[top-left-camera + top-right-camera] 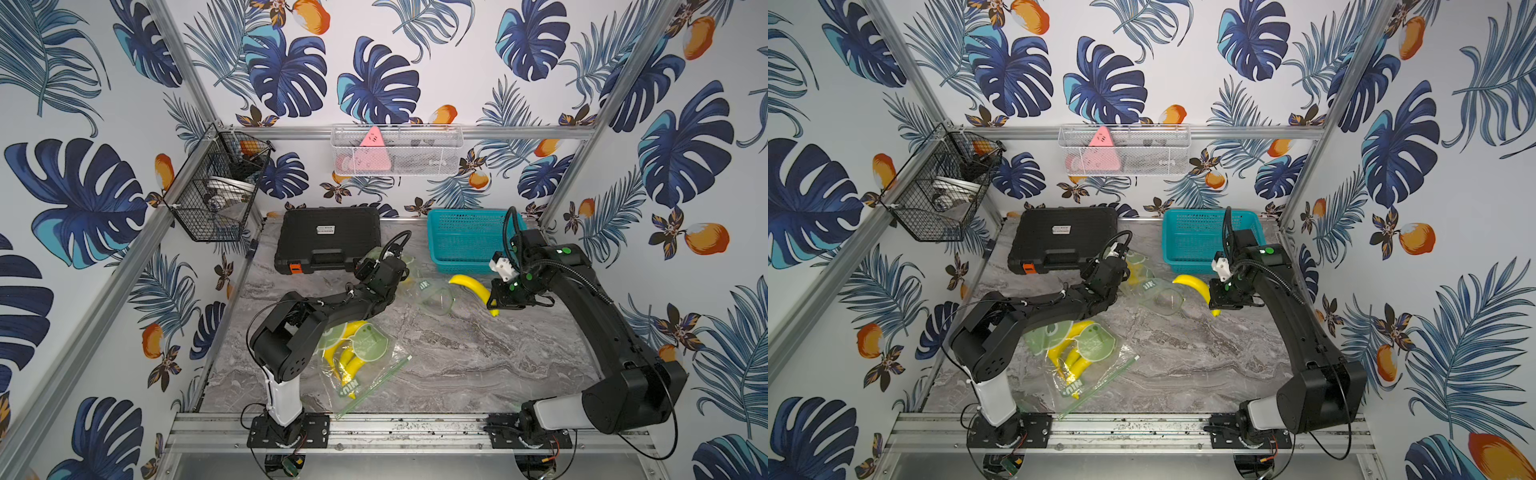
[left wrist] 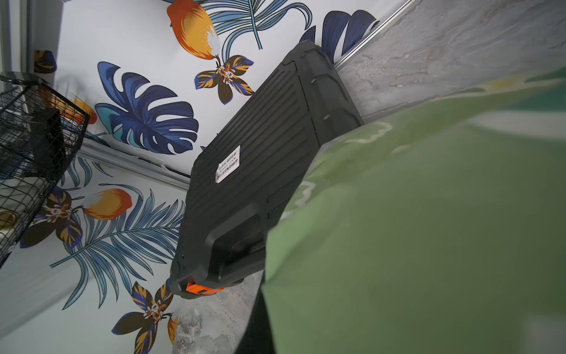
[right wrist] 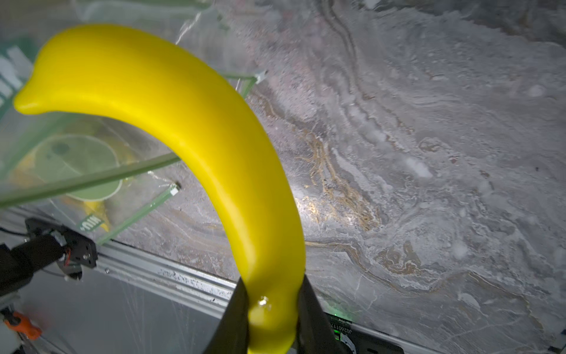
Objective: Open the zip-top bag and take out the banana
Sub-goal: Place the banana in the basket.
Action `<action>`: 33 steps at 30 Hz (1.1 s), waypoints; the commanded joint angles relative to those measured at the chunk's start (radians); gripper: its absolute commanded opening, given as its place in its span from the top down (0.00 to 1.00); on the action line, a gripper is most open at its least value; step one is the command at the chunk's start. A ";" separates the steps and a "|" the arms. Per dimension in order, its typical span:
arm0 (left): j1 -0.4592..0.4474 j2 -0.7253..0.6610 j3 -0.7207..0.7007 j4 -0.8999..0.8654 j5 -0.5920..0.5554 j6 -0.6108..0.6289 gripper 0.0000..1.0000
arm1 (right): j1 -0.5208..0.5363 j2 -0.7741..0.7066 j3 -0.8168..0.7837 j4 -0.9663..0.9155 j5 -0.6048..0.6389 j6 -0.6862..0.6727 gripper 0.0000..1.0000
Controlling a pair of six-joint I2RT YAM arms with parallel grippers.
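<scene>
A clear zip-top bag (image 1: pixel 432 296) (image 1: pixel 1160 297) with green prints lies mid-table, its mouth gaping toward the right arm. My left gripper (image 1: pixel 397 270) (image 1: pixel 1124 271) is shut on the bag's far end. In the left wrist view the bag's green film (image 2: pixel 428 230) fills the space in front of the jaws and hides most of them. A yellow banana (image 1: pixel 468 286) (image 1: pixel 1196 284) (image 3: pixel 199 138) hangs just outside the bag's mouth, above the table. My right gripper (image 1: pixel 495 300) (image 1: pixel 1217 300) (image 3: pixel 271 303) is shut on its lower end.
A second bag holding bananas (image 1: pixel 357 361) (image 1: pixel 1084 357) lies near the front rail by the left arm's base. A black tool case (image 1: pixel 328 237) and a teal basket (image 1: pixel 469 237) stand at the back. Wire baskets (image 1: pixel 216 187) hang on the walls.
</scene>
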 commanded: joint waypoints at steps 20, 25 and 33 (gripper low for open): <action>-0.005 -0.162 -0.005 -0.255 0.230 -0.227 1.00 | -0.116 0.721 0.489 0.492 0.200 0.098 0.55; -0.005 -0.141 0.008 -0.285 0.247 -0.241 1.00 | -0.116 0.537 0.337 0.623 0.204 0.132 0.17; 0.002 -0.116 0.010 -0.300 0.282 -0.243 1.00 | -0.111 0.145 0.023 0.555 0.061 0.116 0.28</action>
